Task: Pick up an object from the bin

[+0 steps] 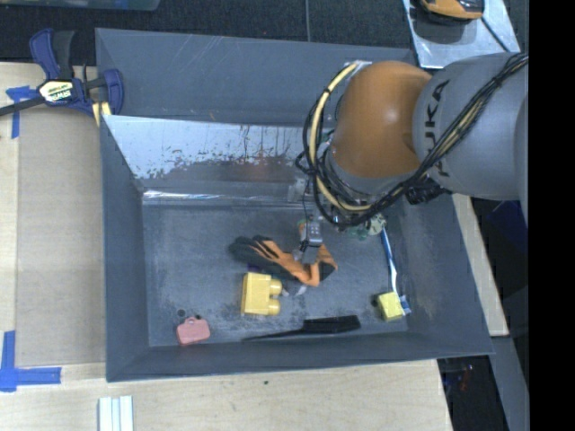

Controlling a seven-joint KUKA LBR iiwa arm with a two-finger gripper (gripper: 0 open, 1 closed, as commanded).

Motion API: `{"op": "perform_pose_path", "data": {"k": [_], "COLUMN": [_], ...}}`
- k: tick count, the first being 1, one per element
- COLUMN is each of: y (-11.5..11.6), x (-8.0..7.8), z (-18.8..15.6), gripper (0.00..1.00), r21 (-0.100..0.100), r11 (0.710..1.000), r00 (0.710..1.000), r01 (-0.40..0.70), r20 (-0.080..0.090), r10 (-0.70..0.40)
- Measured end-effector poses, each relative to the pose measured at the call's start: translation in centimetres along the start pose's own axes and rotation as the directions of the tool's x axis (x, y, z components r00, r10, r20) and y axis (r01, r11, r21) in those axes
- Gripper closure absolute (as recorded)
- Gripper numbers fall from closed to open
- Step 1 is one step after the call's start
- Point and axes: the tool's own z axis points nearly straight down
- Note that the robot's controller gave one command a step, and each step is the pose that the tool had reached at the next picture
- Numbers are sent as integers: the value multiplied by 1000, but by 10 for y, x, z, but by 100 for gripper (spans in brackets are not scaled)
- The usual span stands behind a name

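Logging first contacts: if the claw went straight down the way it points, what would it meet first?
Probably the black and orange thing in the middle of the bin; the claw hangs over its orange right end. The yellow block lies off that line, to the left. The claw's height above it is unclear.

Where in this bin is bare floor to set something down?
Bare floor lies left, between the grey bin's left wall and the black-and-orange tool, behind the small pink lump. Crowded: around the yellow plastic block near the gripper.

Yellow block (260, 294), pink lump (193, 331), black stick (310, 327), blue-handled yellow piece (390, 306)
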Motion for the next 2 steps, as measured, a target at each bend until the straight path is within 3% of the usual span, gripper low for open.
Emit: {"op": "perform_pose_path", "data": {"k": [1, 2], "y": [31, 0], "x": [6, 63], "z": [20, 66], "gripper": [0, 0], "r21": [-2, -1], "r11": [1000, 988], "r00": [1000, 988], "r01": [6, -152], "r20": [-11, 5], "r10": [-6, 152]}}
